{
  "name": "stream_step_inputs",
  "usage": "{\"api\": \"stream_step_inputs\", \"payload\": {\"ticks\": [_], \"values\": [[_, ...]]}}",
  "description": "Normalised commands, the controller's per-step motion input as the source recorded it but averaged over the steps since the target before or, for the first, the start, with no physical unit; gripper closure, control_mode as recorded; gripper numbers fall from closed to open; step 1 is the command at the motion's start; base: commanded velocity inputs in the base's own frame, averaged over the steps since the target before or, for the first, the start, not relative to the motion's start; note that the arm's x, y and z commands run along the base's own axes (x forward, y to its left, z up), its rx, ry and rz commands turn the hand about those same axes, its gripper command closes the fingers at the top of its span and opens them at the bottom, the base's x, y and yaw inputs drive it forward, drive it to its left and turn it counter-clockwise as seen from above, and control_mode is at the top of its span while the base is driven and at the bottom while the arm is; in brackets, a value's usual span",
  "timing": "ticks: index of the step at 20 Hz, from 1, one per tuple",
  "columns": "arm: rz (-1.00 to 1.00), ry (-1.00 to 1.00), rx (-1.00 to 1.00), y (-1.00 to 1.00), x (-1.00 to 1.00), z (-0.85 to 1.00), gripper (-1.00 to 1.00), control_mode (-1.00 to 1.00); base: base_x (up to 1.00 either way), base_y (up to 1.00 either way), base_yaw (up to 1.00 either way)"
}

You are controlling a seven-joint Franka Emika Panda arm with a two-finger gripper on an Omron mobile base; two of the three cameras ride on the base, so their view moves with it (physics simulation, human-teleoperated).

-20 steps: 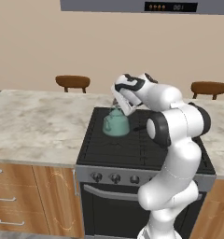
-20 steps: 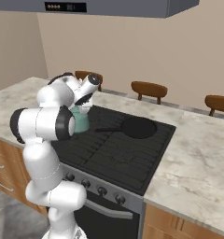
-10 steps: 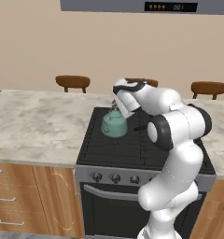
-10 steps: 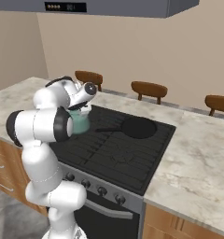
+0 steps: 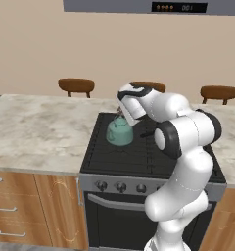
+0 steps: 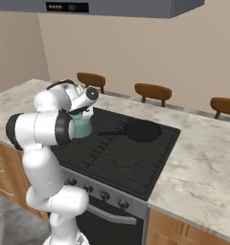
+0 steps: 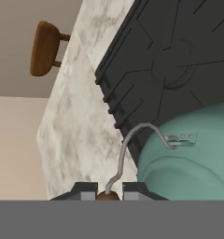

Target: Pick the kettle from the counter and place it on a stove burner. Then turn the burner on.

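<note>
Fingers [image 7: 109,190] pinch kettle [image 5: 120,133] handle, wrist tilted.

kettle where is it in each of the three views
Left base view: the kettle sits left of centre on the stove's back left grate, under the gripper.
Right base view: kettle at left, partly behind the arm.
Hand view: kettle at lower right, its handle running to the fingertips.
Shared landmark: the stove.
</note>
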Motion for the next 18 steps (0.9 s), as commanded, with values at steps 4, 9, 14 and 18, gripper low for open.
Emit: {"api": "stream_step_inputs", "payload": {"ticks": [4, 9, 14, 18], "values": [[0.00, 0.00, 0.00, 0.03, 0.00, -0.16, 1.00, -1.00, 0.00, 0.00, 0.00], [0.00, 0.00, 0.00, 0.00, -0.20, -0.08, 1.00, -1.00, 0.00, 0.00, 0.00], [0.00, 0.00, 0.00, 0.00, -0.05, 0.00, 1.00, -1.00, 0.00, 0.00, 0.00], [0.00, 0.00, 0.00, 0.00, -0.21, 0.00, 1.00, -1.00, 0.00, 0.00, 0.00]]}}
